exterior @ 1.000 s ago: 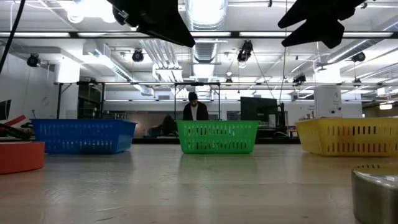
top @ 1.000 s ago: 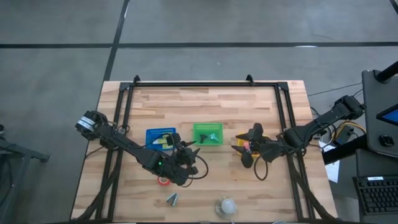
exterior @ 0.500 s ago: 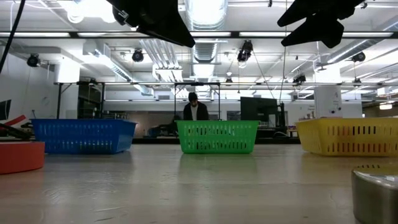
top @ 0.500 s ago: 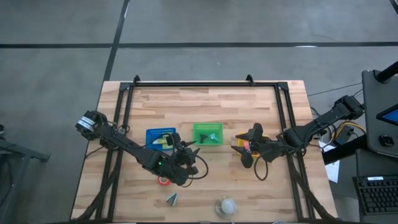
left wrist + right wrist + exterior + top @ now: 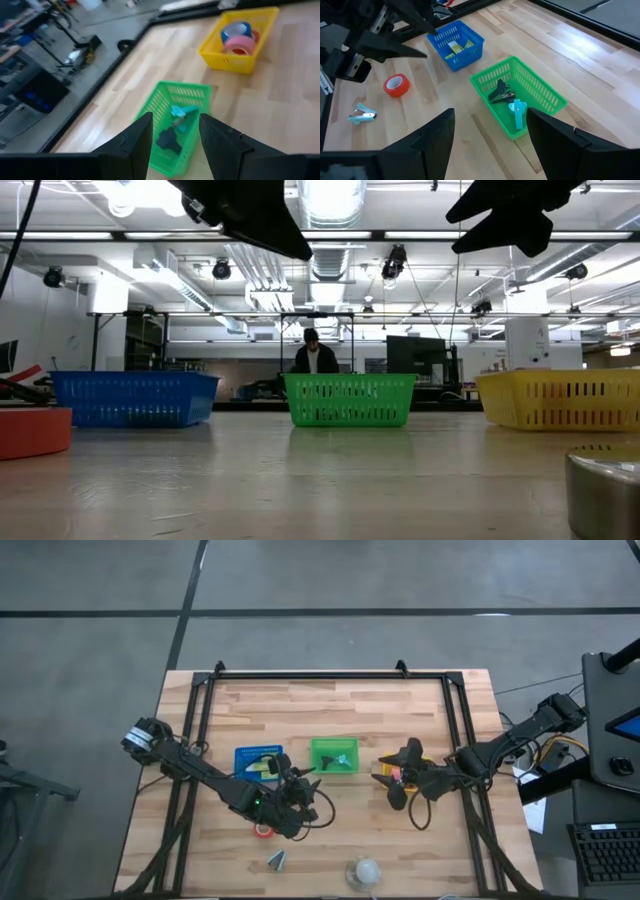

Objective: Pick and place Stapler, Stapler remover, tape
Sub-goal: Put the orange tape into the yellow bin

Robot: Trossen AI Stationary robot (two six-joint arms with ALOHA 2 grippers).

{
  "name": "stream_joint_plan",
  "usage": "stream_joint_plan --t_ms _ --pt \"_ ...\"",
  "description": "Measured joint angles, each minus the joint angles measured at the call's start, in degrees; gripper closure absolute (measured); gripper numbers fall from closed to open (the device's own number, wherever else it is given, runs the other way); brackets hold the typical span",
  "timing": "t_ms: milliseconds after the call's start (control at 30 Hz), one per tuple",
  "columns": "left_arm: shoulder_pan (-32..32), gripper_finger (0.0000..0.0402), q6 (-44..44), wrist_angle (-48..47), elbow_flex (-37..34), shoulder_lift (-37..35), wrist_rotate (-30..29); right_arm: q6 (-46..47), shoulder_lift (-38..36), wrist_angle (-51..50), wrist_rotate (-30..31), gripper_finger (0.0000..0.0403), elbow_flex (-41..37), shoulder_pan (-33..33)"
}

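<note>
My left gripper (image 5: 303, 790) hangs open above the table, just near of the green basket (image 5: 333, 755); its wrist view shows open fingers (image 5: 172, 150) over that basket. My right gripper (image 5: 393, 780) hovers open over the yellow basket (image 5: 240, 35), which holds a blue roll and red tape rolls (image 5: 238, 44). One red tape roll (image 5: 263, 829) lies flat on the table, also in the right wrist view (image 5: 396, 85). A small pale blue stapler-like tool (image 5: 361, 116) lies near the table's near edge. The green basket (image 5: 520, 102) holds a black and a teal staple remover.
A blue basket (image 5: 258, 762) with yellow items stands left of the green one. A white ball (image 5: 365, 870) sits on a grey base at the near edge. Bare wood lies between the baskets and the near edge. A person shows far behind the table (image 5: 313, 358).
</note>
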Motion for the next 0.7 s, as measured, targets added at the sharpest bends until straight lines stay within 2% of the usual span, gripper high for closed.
stream_joint_plan --t_ms 167,367,600,700 --pt "0.0 0.0237 -5.2 -5.6 0.0 0.0 8.0 0.0 0.0 0.3 0.0 0.0157 0.0 1.1" --pt "-0.7 0.0237 -14.5 -14.3 0.0 -0.1 25.4 0.0 0.0 0.4 0.0 0.0151 0.0 1.6" --pt "-2.9 0.0237 -24.3 -26.8 0.0 -0.2 35.1 -0.1 0.0 0.7 0.9 0.0161 0.0 1.7" --pt "-4.7 0.0237 -25.8 -28.5 -0.5 -0.2 39.8 0.0 0.0 1.0 0.9 0.0164 0.0 1.7"
